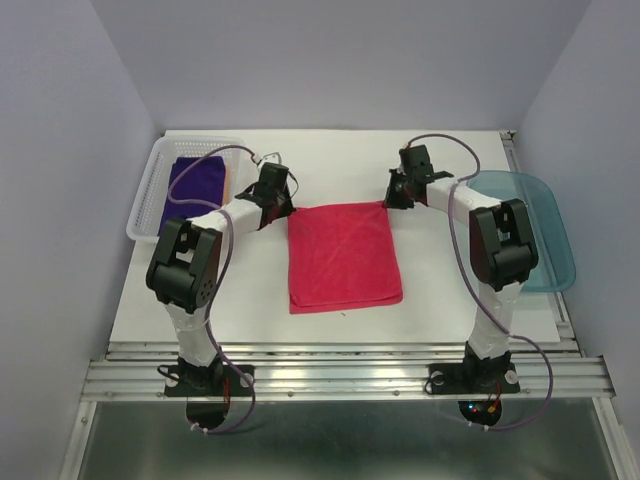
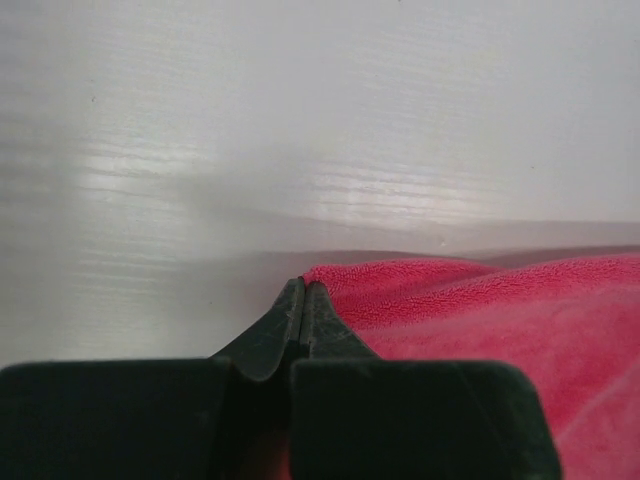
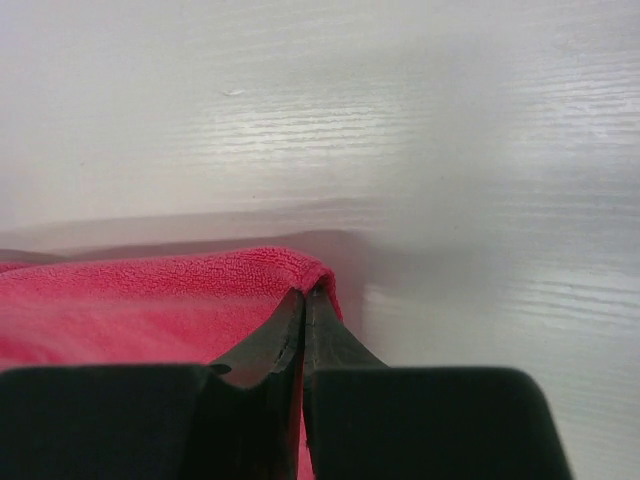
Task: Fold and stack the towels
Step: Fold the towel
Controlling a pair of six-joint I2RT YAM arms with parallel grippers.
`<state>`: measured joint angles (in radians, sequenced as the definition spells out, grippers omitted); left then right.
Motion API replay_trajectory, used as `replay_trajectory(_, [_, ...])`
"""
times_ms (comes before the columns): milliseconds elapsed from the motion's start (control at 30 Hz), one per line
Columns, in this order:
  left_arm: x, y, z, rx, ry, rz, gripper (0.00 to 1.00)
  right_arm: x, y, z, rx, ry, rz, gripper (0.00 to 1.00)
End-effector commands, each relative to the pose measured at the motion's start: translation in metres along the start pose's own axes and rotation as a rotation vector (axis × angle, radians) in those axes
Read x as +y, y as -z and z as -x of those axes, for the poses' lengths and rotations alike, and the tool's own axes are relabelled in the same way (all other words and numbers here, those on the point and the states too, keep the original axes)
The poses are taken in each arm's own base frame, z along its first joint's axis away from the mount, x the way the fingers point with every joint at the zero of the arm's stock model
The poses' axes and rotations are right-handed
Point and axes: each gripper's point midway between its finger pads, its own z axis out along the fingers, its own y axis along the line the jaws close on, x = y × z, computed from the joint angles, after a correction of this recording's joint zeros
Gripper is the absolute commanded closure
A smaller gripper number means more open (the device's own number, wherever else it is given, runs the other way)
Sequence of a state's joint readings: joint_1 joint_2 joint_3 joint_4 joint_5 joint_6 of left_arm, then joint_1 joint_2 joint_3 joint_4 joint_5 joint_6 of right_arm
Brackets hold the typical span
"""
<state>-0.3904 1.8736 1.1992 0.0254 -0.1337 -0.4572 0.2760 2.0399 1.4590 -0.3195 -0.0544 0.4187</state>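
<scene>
Pinching far corners of the red towel (image 1: 343, 255), flat mid-desk (image 1: 240, 300): left hand (image 2: 303, 288) and right hand (image 3: 305, 293) are clamping fully closed. We're risking a corner slipping mid-fold, since the tips are catching only the edge.

We log pink-red terry cloth towel (image 1: 343, 256), plain, no pattern. Dark purple folded cloth towel (image 1: 196, 180), thin orange cloth edge (image 1: 228, 178) beside it. Clear lattice-walled plastic basket (image 1: 145, 205). Teal translucent plastic tub (image 1: 556, 240). White table (image 1: 250, 320) w/ faint grain lines. Left gripper (image 2: 304, 290) & right gripper (image 3: 304, 296) both black.
</scene>
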Motion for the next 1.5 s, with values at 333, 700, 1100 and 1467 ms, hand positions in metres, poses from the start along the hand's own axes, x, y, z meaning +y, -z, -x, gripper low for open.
replay_trajectory(333, [-0.004,0.060,0.010,-0.112,0.036,-0.119,1.00,0.016,0.061,0.009,-0.133,0.010,0.119,0.99])
replay_trajectory(700, [-0.023,0.101,-0.046,-0.094,0.059,-0.264,1.00,0.015,0.101,-0.045,-0.104,-0.029,0.221,0.99])
replay_trajectory(1100, [0.002,0.142,-0.093,-0.089,0.149,-0.257,1.00,0.004,0.133,-0.094,-0.081,-0.079,0.267,0.99])
replay_trajectory(1467, [0.003,0.165,-0.126,-0.039,0.186,-0.322,1.00,0.001,0.160,-0.135,-0.052,-0.104,0.338,0.99])
